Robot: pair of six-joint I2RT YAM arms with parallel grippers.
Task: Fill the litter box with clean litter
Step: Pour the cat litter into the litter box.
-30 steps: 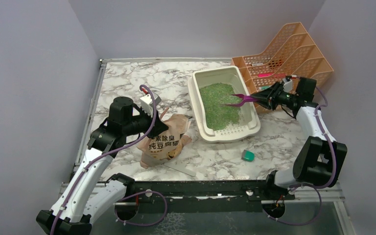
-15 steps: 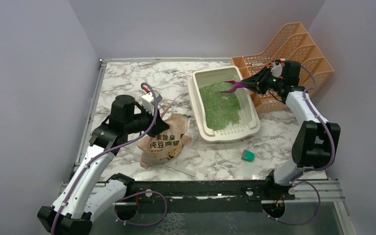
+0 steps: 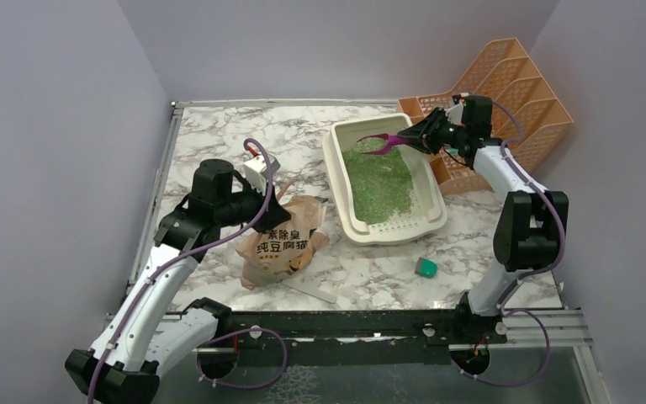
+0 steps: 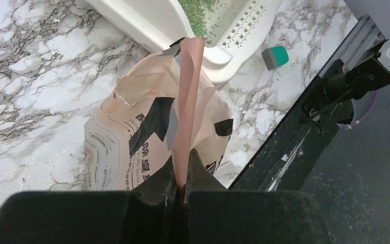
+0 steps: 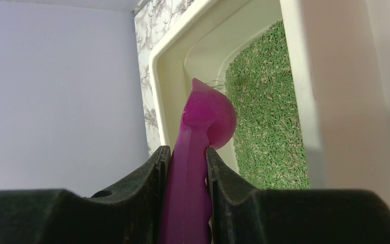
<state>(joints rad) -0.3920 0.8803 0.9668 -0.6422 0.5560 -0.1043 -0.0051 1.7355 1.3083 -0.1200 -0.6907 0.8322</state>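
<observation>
The cream litter box [image 3: 337, 175] lies right of centre on the marble table, with green clean litter [image 3: 378, 181] [image 5: 266, 122] covering most of its floor. My right gripper [image 3: 429, 135] [image 5: 188, 157] is shut on the handle of a magenta scoop [image 3: 384, 140] [image 5: 200, 132], held tilted over the box's far end. My left gripper [image 3: 279, 200] [image 4: 183, 170] is shut on the top edge of the tan paper bag [image 3: 282, 240] [image 4: 147, 127], which stands left of the box.
An orange mesh file rack [image 3: 505, 93] stands behind the box at the back right, close to my right arm. A small teal block [image 3: 426, 268] [image 4: 275, 56] lies on the table in front of the box. Grey walls close in three sides.
My right gripper has carried the scoop from above the box's middle right toward its far end, and the arm has swung back along the rack. The left arm and bag have barely moved.
</observation>
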